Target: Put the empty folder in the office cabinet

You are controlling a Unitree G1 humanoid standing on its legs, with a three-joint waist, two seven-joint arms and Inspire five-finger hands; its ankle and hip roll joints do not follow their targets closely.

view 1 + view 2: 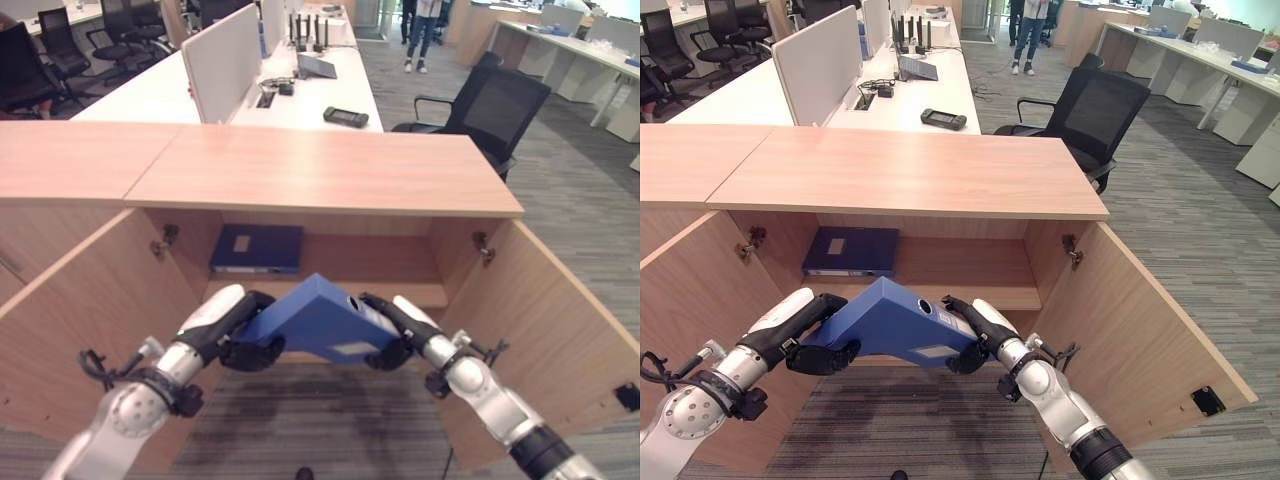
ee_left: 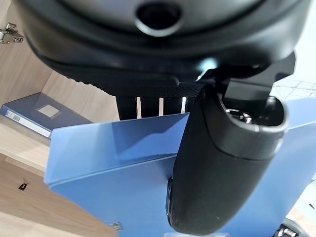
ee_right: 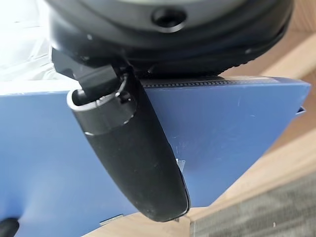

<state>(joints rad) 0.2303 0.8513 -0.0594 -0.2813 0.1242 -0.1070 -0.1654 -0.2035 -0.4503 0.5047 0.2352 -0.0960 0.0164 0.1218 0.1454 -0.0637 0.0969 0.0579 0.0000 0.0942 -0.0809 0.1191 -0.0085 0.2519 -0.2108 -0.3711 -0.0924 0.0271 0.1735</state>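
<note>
**Folder held at the cabinet's mouth**

One hand clasps the blue folder (image 1: 318, 320) before the open cabinet (image 1: 330, 175): left hand (image 1: 232, 322) at nine o'clock, thumb and fingers pinching its covers; right hand at three, still open around it. Another folder (image 1: 257, 248) lies inside at twelve.

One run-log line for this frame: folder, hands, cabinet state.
blue folder: held tilted before open cabinet | left robot hand: gripping | right robot hand: open around folder | second folder: flat on shelf | placement: not yet done
</note>
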